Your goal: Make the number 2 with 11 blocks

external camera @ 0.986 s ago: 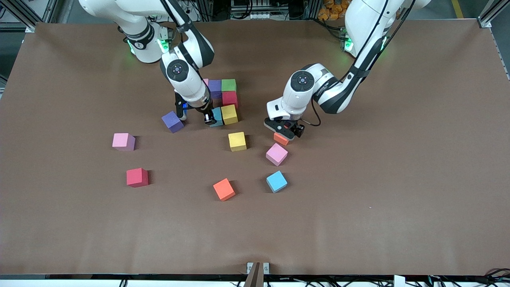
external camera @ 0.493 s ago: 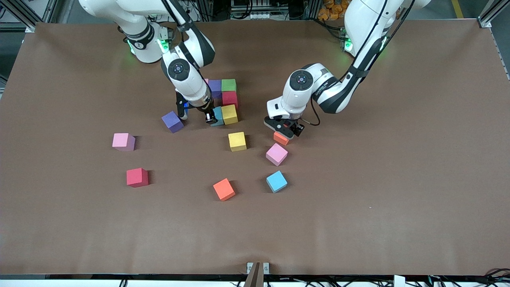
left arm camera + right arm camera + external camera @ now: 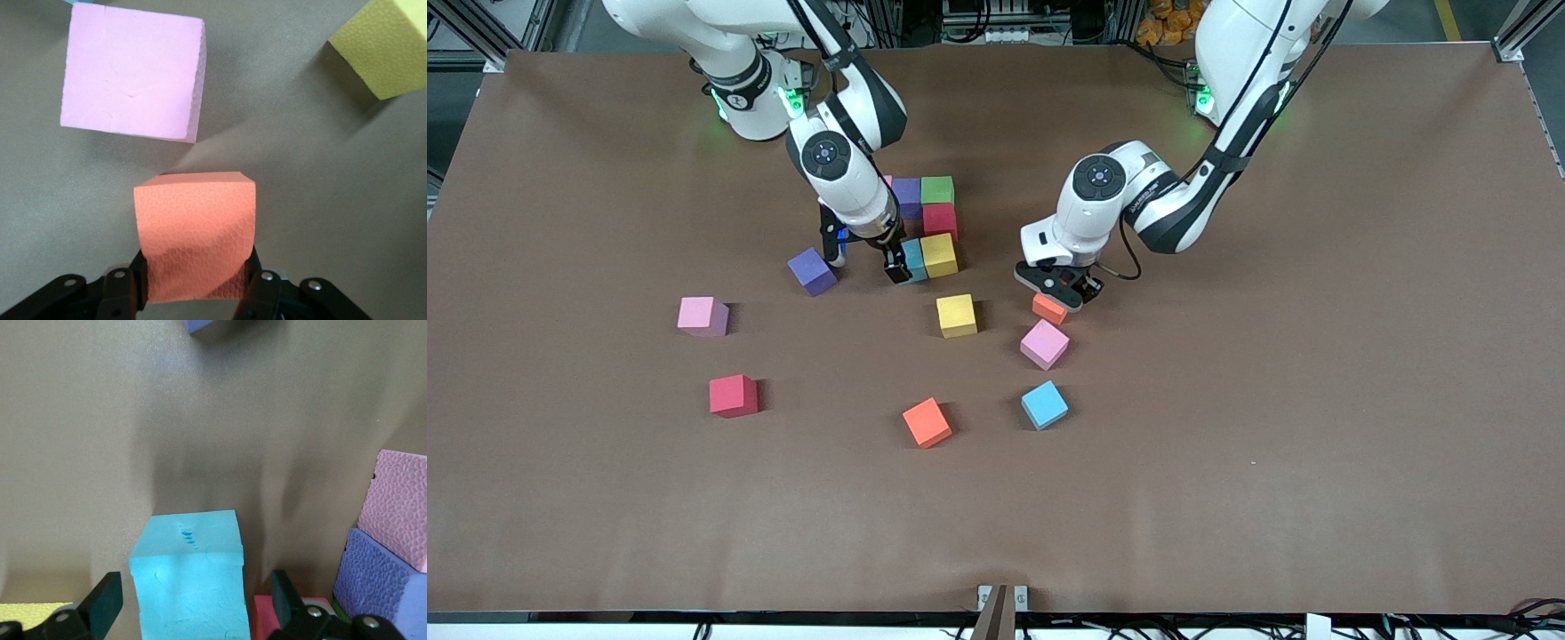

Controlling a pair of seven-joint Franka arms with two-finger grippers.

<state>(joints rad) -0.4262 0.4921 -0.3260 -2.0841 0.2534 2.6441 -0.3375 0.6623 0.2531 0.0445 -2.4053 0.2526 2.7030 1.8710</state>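
Left gripper [image 3: 1060, 289]: pinching an orange block [image 3: 1050, 308] between its fingers [image 3: 261, 287], held just off the brown table [image 3: 1316, 356]. Right gripper [image 3: 864, 260]: fingers spread wide, one fingertip [image 3: 103, 600] on each side of a light blue block [image 3: 912, 260] without pressing it.

The partly built number 2 [image 3: 927, 222] sits directly at the right gripper. It comprises a top row of a pink block [image 3: 397, 497] mostly hidden under the right arm, a purple block [image 3: 906, 196] and a green block [image 3: 937, 189]; a red block [image 3: 940, 219] nearer the front camera than the green one; then a yellow block [image 3: 939, 254] with the light blue block touching it on the side toward the right arm's end of the table.

Loose blocks near the left gripper: a pink cube [image 3: 1044, 343] just beside the held orange block and nearer the front camera; a yellow cube [image 3: 956, 315] toward the right arm's end; a blue cube [image 3: 1044, 404] and an orange cube [image 3: 927, 422] nearer the camera again.

Loose blocks near the right gripper: a purple cube [image 3: 812, 271] just beside it toward the right arm's end; a pale pink cube [image 3: 703, 316] and a red cube [image 3: 733, 396] well apart from it, nearer the camera
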